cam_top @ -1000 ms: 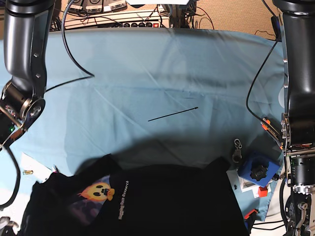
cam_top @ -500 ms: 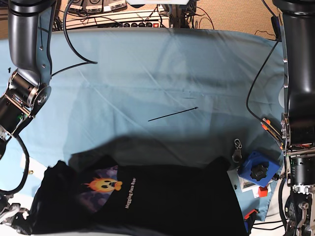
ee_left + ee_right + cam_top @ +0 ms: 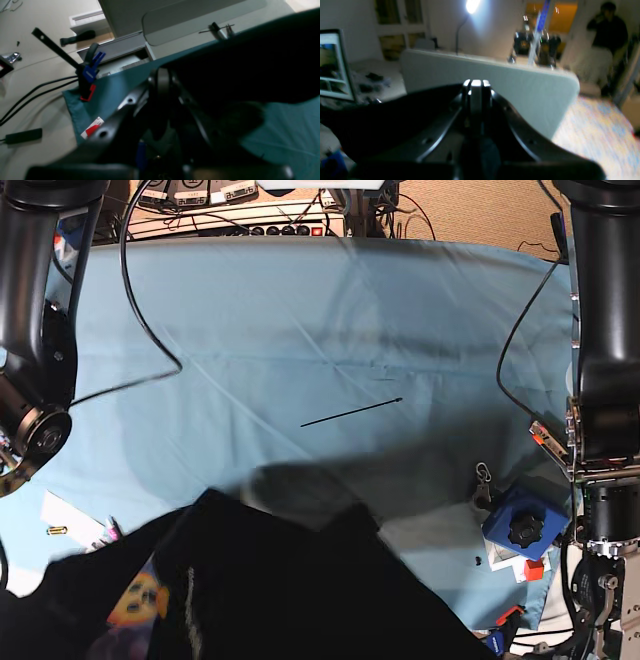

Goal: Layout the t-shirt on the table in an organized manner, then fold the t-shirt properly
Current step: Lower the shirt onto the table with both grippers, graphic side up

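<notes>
The black t-shirt (image 3: pixel 280 580) is lifted over the near edge of the light blue table (image 3: pixel 300 330), and its orange smiley graphic (image 3: pixel 138 600) shows at the bottom left. In the left wrist view my left gripper (image 3: pixel 160 75) is shut on the shirt's dark cloth (image 3: pixel 250 62), which stretches away to the upper right. In the right wrist view my right gripper (image 3: pixel 476 86) is shut, with black shirt cloth (image 3: pixel 382 120) stretched from its tip to the left. Both grippers are below the base view's edge.
A blue box with a black knob (image 3: pixel 520 528) and a key ring (image 3: pixel 483 480) lie at the near right. A thin black rod (image 3: pixel 352 412) lies mid-table. A black cable (image 3: pixel 150 330) crosses the left. A paper slip (image 3: pixel 60 515) lies near left. A blue-red clamp (image 3: pixel 90 75) grips the cloth edge.
The shirt has been raised and swung; its upper edge bunches to a peak near the middle and the graphic has slid down to the left. The arm on the view's left has shifted.
</notes>
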You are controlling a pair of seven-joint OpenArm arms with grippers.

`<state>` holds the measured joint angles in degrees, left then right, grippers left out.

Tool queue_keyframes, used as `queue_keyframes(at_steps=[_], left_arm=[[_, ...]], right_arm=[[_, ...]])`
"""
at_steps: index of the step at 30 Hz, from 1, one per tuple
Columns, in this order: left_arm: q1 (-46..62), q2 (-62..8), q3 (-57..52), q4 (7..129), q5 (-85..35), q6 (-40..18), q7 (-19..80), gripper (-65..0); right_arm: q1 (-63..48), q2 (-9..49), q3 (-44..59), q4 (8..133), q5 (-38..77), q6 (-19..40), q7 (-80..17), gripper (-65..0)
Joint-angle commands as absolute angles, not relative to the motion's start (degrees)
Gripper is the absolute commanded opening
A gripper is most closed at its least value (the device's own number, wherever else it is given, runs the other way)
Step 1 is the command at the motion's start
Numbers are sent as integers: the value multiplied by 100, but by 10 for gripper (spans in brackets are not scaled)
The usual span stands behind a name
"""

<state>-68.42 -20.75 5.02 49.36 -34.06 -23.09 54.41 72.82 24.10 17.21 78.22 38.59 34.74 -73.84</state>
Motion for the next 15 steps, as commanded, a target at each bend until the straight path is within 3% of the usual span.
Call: queue_keyframes(at_steps=[1, 15], left_arm=[[-7111, -2099, 469, 5026, -3426, -2294, 5367, -650], [-7120, -2110, 469, 5026, -3426, -2294, 5398, -650]], right_arm=[[7480, 2445, 1702, 7856, 3938, 3470, -7179, -650], [7480, 2440, 626, 7483, 3957, 3441, -7172, -650]])
